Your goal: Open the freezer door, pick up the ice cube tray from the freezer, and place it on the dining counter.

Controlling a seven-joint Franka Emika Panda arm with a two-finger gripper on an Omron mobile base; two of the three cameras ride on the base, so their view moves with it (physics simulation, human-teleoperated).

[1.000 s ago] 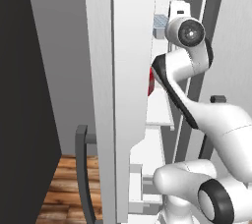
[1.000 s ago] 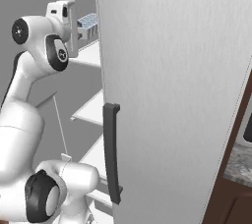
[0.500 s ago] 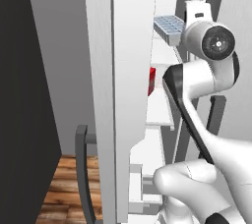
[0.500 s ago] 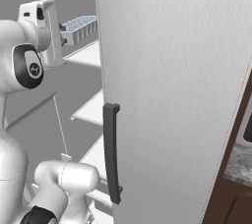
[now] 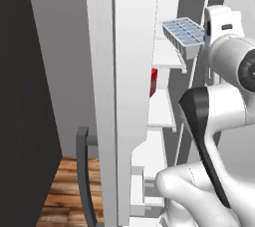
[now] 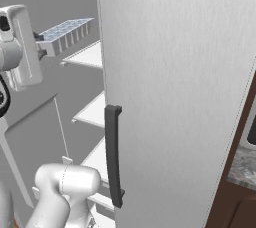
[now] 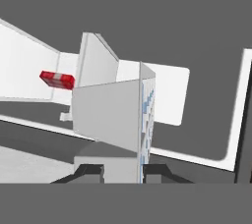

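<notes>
Your left base view looks forward from behind the arm, close along the open freezer door's (image 5: pixel 130 96) edge into the freezer (image 5: pixel 167 56). Your right base view faces the same shelves past the plain door (image 6: pixel 180 87). Both share the ice cube tray (image 5: pixel 185 33). The hand view sits right against that tray.

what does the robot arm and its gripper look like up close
The arm is glossy white, built of rounded, bulbous segments with dark grey to black bands and discs at the joints. The hand is a boxy white block with a small dark slot on its side. The gripper ends in two small dark, blocky fingertips. No cables or markings are visible.
</notes>
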